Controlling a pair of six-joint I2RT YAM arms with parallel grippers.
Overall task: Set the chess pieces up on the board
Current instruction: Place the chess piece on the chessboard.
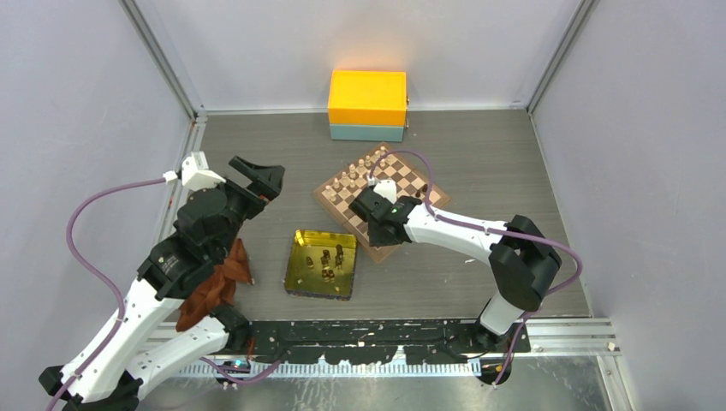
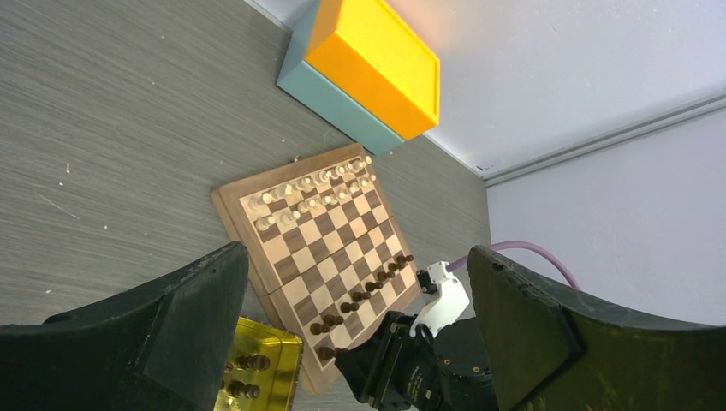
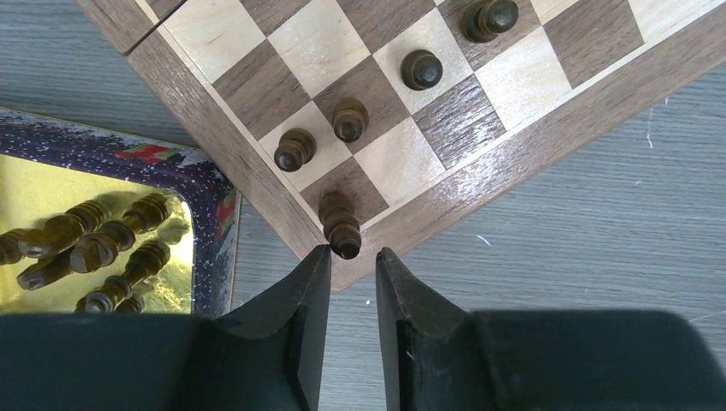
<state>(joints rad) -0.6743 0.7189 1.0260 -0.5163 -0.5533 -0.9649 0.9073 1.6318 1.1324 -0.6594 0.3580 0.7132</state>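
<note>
Right claw (image 3: 347,257), narrowly parted and empty, at the corner of the chessboard (image 3: 548,133); a dark chessman (image 3: 341,224) stands upright just ahead of its tips. Left claw (image 2: 355,265) wide, farther off.

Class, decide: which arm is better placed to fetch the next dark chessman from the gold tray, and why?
Right. The right pincer hovers open at the near corner of the board, beside the gold tray holding dark chess pieces. The left pincer is raised farther off at left.
</note>
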